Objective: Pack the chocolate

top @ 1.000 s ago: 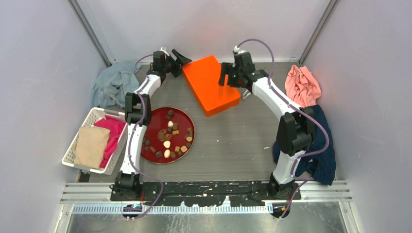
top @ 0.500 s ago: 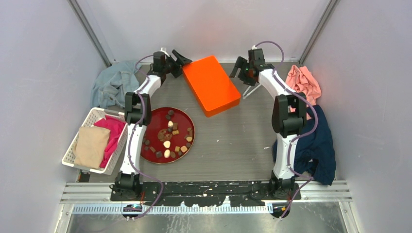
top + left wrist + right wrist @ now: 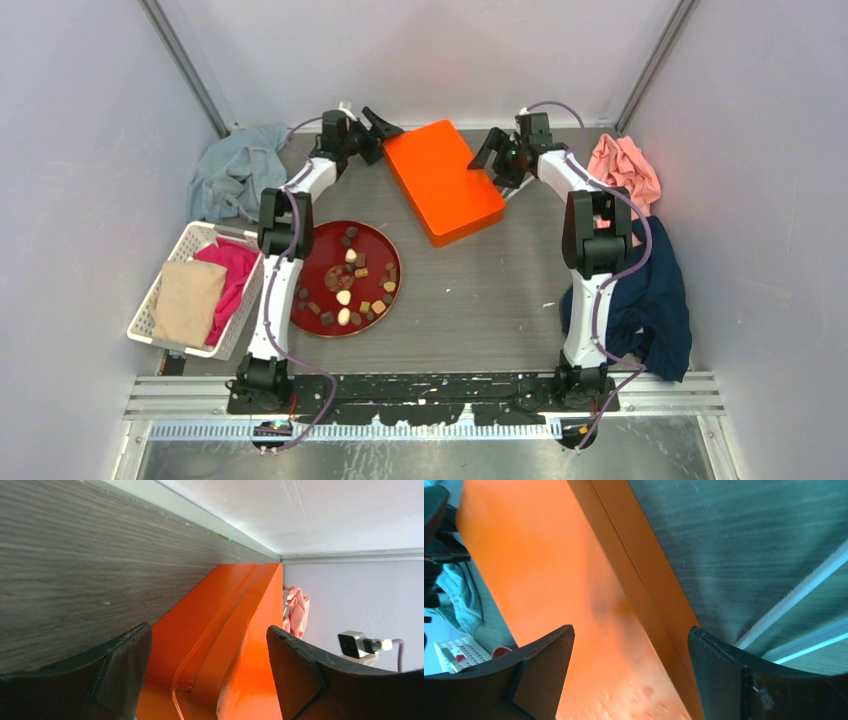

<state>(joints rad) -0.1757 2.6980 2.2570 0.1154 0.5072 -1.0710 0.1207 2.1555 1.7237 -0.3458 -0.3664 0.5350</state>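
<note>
The chocolate [image 3: 345,297], several small dark, tan and cream pieces, lies on a round red plate [image 3: 375,245] left of centre. A closed orange box [image 3: 443,180] lies at the back of the table. My left gripper [image 3: 378,128] is open at the box's back left corner. In the left wrist view the box [image 3: 225,625] fills the gap between the open jaws of the left gripper [image 3: 207,672]. My right gripper [image 3: 490,155] is open at the box's right side. In the right wrist view the box [image 3: 554,580] lies between the jaws of the right gripper [image 3: 631,675].
A white basket [image 3: 190,232] with tan and pink cloths stands at the left. A grey-blue cloth [image 3: 235,175] lies back left, a pink cloth [image 3: 622,170] back right, a navy cloth [image 3: 655,300] at the right. Walls close the back and sides.
My right gripper moved right and down from above the box to its right side. The box and my left gripper have shifted slightly right and forward, away from the back wall.
</note>
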